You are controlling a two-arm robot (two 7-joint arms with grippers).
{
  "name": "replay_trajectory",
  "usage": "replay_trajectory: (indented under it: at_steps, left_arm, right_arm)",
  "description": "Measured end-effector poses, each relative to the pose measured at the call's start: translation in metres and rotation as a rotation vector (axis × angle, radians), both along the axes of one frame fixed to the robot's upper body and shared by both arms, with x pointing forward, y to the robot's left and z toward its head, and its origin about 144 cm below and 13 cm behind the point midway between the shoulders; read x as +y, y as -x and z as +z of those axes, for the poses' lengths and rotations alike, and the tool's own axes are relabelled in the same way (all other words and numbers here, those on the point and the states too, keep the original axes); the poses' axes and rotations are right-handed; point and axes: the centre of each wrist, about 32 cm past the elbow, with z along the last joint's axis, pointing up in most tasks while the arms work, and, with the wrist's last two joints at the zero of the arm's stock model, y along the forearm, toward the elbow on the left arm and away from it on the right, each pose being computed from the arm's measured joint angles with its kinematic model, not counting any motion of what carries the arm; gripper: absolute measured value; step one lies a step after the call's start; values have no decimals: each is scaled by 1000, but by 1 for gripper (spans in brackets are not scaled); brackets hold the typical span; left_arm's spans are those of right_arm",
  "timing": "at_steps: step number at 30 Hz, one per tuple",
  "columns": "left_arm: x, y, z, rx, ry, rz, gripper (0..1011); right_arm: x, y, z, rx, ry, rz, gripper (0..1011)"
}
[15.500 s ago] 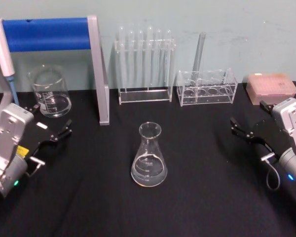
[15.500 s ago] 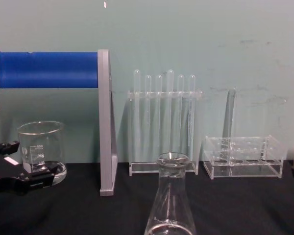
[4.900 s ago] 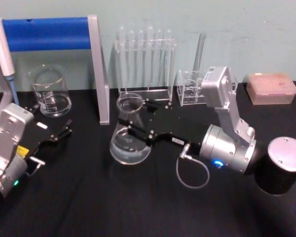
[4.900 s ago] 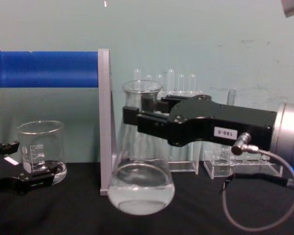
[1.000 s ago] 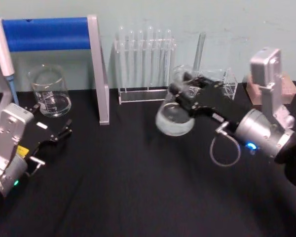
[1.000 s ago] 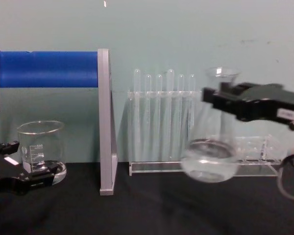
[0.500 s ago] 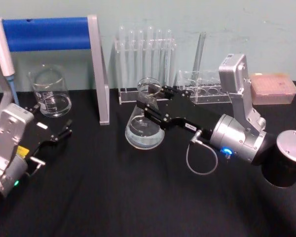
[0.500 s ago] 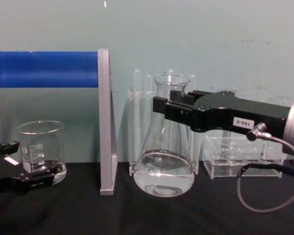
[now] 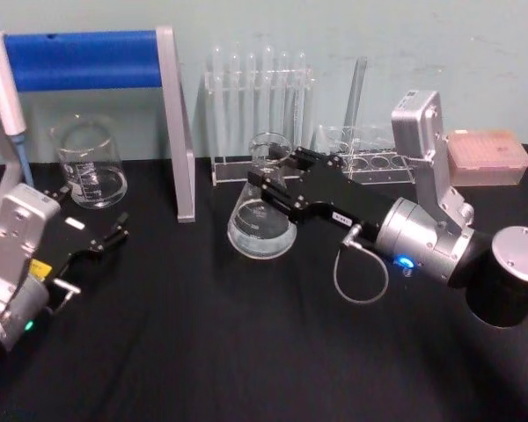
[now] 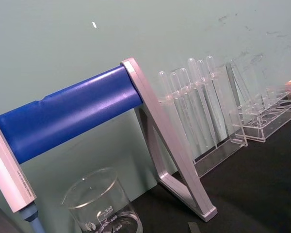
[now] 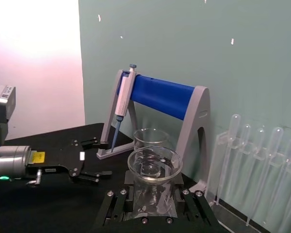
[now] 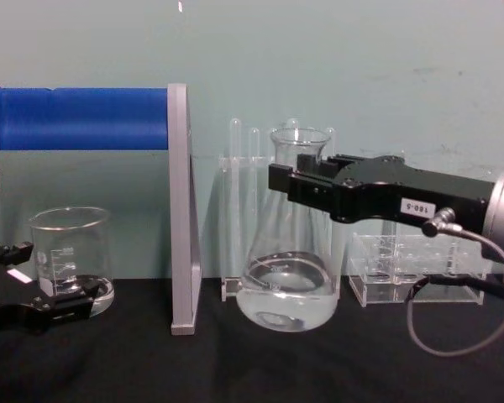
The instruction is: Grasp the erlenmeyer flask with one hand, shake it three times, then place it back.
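Black-covered desk (image 9: 202, 352) takes up most of the scene; at the back left there's a grey stand with a blue bar (image 9: 88, 60), and a pipette (image 9: 4, 88) hangs off its far left end; the right arm comes in from the right side, and the right pincer (image 9: 268, 180) is clamped around the neck of the erlenmeyer flask (image 9: 260, 230), one jaw on either side just under the flared rim; the flask is held up off the desk, roughly mid-desk, in front of the tall test tube rack (image 9: 260, 105); from the chest view it's tipped a bit, and the clear liquid in the bottom sits at a slant; a lower clear rack (image 9: 370, 158) is behind the arm, with a pink box (image 9: 484, 156) further right; a glass beaker (image 9: 90, 167) stands at the back left, under the blue bar; the left pincer (image 9: 95, 213) is parked low on the left just in front of the beaker, its jaws spread apart and holding nothing
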Motion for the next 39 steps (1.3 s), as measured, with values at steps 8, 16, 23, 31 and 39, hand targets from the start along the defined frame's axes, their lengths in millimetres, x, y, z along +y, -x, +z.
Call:
replay_trajectory:
  at_steps: [8,16,23,31,39]
  left_arm:
    - [0,0,0,0,0,0,1001]
    - [0,0,0,0,0,0,1001]
    - [0,0,0,0,0,0,1001]
    - [0,0,0,0,0,0,1001]
    - [0,0,0,0,0,0,1001]
  right_arm:
    - [-4,-4,-4,11,10,-15,456]
    - [-7,-7,-18,21,46,-20,453]
    - [-9,-10,-33,36,72,-12,453]
    - [-8,-11,-43,42,78,10,456]
    - [-6,-14,-52,39,71,46,453]
